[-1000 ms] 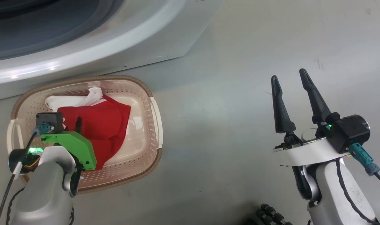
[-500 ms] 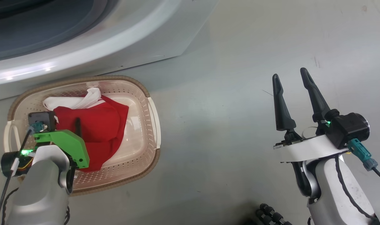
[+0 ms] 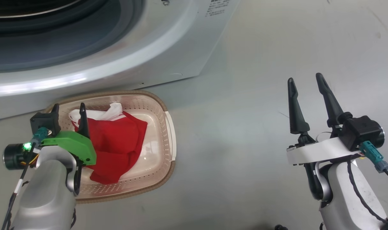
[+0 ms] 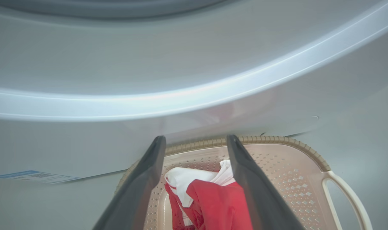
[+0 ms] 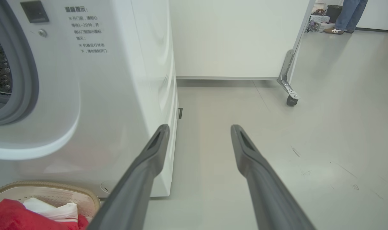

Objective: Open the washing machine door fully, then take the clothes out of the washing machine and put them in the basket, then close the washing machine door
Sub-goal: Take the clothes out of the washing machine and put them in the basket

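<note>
- The left gripper [image 3: 69,107], at the lower left of the head view, had just let go. A second earlier its fingers were pressed together low on the red cloth; now they stood spread wide with nothing between them.
- The gripper had also come up a little. In the left wrist view its two dark fingers framed the garment from above and did not touch it.
- The clothes [image 3: 117,143] lay loose inside the basket [image 3: 152,150], left of centre in the head view. The red fabric was heaped across the middle and a white part was bunched toward the upper rim. None of the fabric hung over the edge that I could see.
- The basket stood on the floor [image 3: 245,127] just beside the base of the washing machine [image 3: 168,41], whose white front and grey ring took up the upper left of the frame.
- The whole head picture had slid between the earlier frames and this one, with more of the machine front in it. That was the camera moving, so the basket itself had probably not been pushed.
- The right gripper [image 3: 304,77], at the lower right, was unchanged. Its fingers were parted and empty over bare floor, well apart from the basket.
- As I judged it, the unloading step was finished and closing the washing machine door was what remained. The left arm would have to rise clear of the basket first, so that a finger did not snag the cloth and drag it out.
</note>
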Motion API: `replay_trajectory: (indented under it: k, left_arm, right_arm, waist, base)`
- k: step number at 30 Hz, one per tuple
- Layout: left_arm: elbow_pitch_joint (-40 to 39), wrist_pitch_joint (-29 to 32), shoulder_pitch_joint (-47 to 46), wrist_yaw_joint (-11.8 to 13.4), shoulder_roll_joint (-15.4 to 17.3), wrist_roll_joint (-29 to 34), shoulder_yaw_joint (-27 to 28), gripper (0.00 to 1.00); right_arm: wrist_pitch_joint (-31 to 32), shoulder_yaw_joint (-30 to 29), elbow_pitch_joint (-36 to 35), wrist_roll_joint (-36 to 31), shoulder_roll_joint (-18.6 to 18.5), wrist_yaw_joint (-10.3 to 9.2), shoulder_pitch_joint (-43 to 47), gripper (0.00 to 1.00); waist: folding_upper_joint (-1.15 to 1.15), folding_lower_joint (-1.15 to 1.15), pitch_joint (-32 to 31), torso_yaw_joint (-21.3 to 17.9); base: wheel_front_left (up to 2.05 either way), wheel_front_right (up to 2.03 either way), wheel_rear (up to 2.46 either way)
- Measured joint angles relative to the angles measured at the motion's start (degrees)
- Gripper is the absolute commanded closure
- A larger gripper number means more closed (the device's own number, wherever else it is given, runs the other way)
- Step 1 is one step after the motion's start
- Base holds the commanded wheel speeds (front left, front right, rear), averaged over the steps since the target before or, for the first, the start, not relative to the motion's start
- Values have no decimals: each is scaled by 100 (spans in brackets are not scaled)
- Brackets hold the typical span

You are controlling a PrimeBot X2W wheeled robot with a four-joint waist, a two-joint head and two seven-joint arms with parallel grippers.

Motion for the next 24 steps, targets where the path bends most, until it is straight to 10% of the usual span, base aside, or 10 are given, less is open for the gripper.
replay_trajectory:
  k: [24]
  left_arm:
    - [-2540,2,1493,84,-207,323,227,0]
  right_arm:
    - [0,-209,410,-115,-254,-5,732,0]
  waist:
    - [0,-1,-1763,827]
  base:
    - [0,0,0]
